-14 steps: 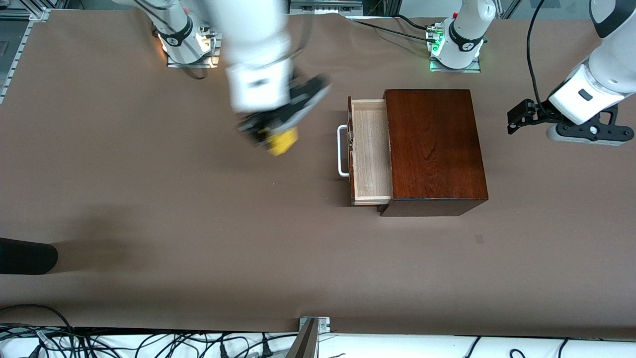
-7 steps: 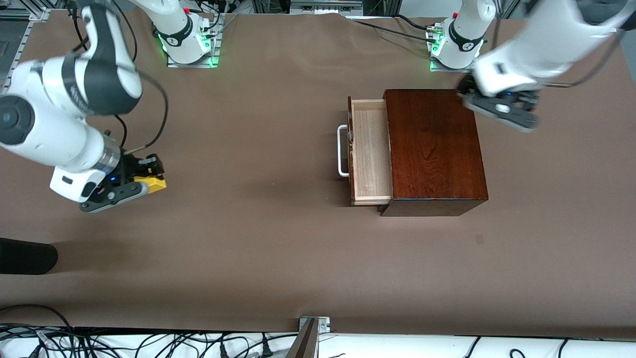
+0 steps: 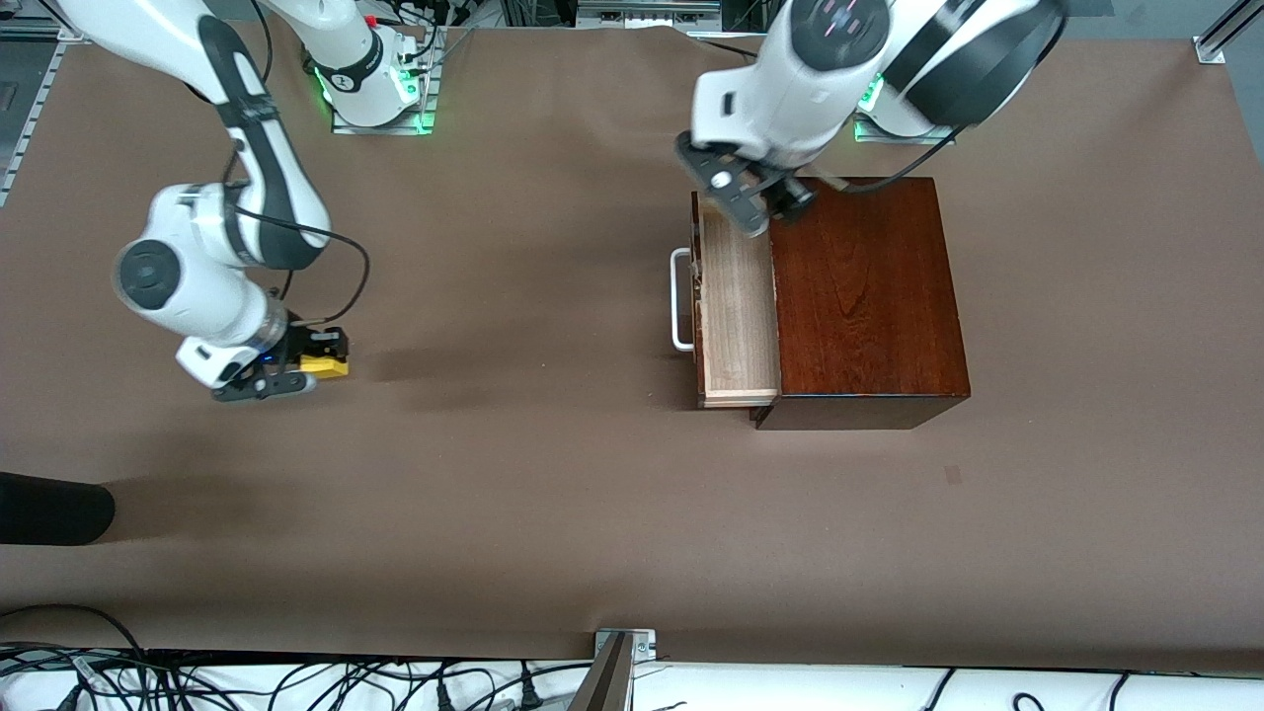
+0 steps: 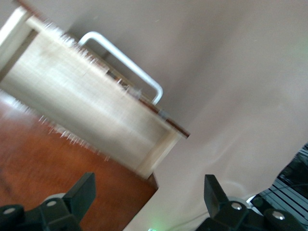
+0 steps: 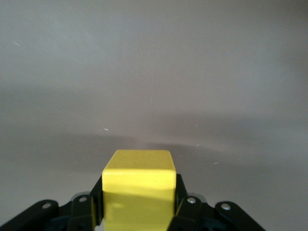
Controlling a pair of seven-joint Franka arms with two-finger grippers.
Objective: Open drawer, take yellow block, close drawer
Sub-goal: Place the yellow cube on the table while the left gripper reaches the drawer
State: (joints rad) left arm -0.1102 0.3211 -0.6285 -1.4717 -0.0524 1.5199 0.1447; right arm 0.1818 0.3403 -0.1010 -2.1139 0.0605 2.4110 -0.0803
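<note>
Drawer (image 3: pixel 736 306) of pale wood stands pulled out of the dark mahogany box (image 3: pixel 864 296), its white bar handle (image 3: pixel 679 300) pointing toward the right arm's end of the table (image 3: pixel 553 474), and its tray shows bare wood. Over the corner of the drawer that lies farthest from the front camera, where it meets the box, hangs the left gripper (image 3: pixel 752 200); in the left wrist view its two black fingers (image 4: pixel 81 191) stand wide apart with nothing between them. Well away, toward the right arm's end of the table, the yellow block (image 3: pixel 325 366) sits pinched in the right gripper (image 3: pixel 314 362), whose jaws are clamped tight on either side of the cube (image 5: pixel 139 190), low over the brown table surface.
</note>
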